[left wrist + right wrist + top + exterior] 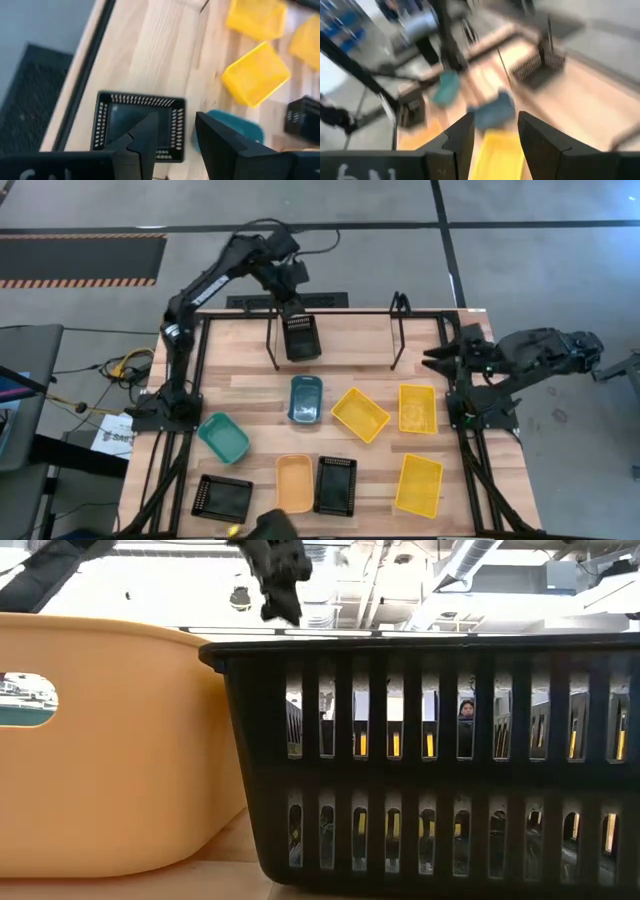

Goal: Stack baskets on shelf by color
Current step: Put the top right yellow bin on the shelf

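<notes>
Looking straight down, the left arm's claw (292, 292) is hovering right over a black mesh-sided plastic basket (301, 337) that's sitting at the left end of the low black thin-rod shelf (335, 330). The right arm's claw (436, 358) is moving at the right edge of the wooden plank table (360, 375), pointing inward. Spread over the table: a blue-grey basket (305, 399) in the middle, three yellow baskets (361, 414) to its right, a teal-green basket (223, 437) on the left, and an orange basket (294, 482) sitting between two more black baskets (335, 484) near the front edge.
</notes>
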Motion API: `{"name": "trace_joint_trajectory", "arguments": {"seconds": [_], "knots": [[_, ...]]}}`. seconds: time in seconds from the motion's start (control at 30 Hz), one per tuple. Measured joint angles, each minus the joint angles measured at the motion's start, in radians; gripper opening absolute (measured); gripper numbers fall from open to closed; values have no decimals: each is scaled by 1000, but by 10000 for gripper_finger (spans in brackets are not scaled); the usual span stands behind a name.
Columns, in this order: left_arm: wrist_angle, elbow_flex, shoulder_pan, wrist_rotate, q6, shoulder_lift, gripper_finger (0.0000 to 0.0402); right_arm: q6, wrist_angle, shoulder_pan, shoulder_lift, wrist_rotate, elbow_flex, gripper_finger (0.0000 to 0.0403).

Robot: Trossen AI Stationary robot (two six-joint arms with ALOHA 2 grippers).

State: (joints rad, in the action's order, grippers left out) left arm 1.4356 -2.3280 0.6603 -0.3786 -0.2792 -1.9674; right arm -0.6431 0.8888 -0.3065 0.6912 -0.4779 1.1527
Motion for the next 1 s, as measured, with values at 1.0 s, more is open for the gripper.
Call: {"name": "trace_joint_trajectory", "arguments": {"seconds": [1.0], "knots": [[110, 1, -124, 160, 31, 219, 119, 215, 672, 386, 502, 326, -4, 207]]}}
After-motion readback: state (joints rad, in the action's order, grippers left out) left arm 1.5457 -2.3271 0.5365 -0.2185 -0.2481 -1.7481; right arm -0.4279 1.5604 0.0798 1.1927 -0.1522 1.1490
